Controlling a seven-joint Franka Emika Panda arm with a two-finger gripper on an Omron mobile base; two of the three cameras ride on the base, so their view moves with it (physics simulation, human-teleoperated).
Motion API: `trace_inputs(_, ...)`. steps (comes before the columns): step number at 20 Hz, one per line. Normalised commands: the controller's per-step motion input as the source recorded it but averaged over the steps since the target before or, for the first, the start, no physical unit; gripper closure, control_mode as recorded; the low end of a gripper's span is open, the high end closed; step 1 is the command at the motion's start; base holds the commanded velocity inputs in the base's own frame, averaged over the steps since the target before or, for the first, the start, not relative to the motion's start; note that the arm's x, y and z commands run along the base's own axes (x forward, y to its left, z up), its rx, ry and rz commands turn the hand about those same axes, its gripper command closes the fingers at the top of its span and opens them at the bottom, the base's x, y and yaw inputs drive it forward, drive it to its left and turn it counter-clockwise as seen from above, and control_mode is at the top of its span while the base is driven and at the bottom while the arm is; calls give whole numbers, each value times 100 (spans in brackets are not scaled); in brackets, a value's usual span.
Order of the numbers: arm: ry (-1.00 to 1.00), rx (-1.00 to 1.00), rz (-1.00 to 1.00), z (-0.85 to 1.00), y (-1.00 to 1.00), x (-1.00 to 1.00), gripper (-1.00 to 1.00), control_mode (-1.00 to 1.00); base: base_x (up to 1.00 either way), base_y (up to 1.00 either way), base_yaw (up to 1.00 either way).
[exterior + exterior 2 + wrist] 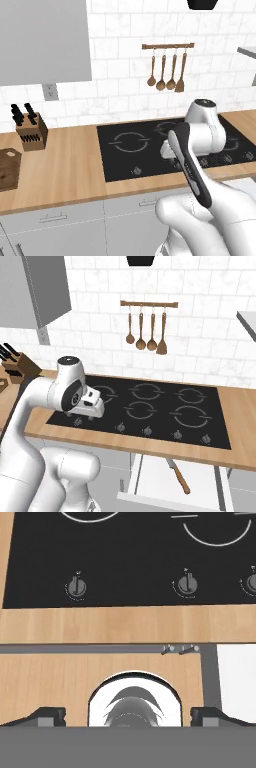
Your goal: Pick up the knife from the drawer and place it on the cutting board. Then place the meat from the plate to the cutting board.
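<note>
The knife (179, 476), with a grey blade and a brown handle, lies in the open white drawer (150, 478) below the cooktop's right half. The dark brown cutting board (8, 169) rests on the counter at the far left. My gripper (86, 415) points down in front of the counter edge, just to the left of the drawer. In the hand view the gripper (129, 717) is open, its dark fingertips (47, 716) standing wide apart with nothing between them. The plate and the meat are out of view.
A black cooktop (135, 150) is set into the wooden counter (65, 170). A tan knife block (31, 128) stands behind the board. Wooden utensils (146, 331) hang on the tiled wall. The drawer's front panel (165, 501) juts out below the counter edge.
</note>
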Motion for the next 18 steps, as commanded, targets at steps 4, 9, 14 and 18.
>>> trace_inputs(4, 0, 0, -4, -45, 0, -11, -100, -100, 0, 0, 0)
trace_inputs(9, 0, 0, -2, -30, -39, -7, -100, -100, 0, 0, 0)
trace_inputs(14, 0, 0, 0, -13, -80, 0, -100, -100, 0, 0, 0)
trace_inputs(18, 0, 0, 0, -5, -88, 0, -100, -100, 0, 0, 0)
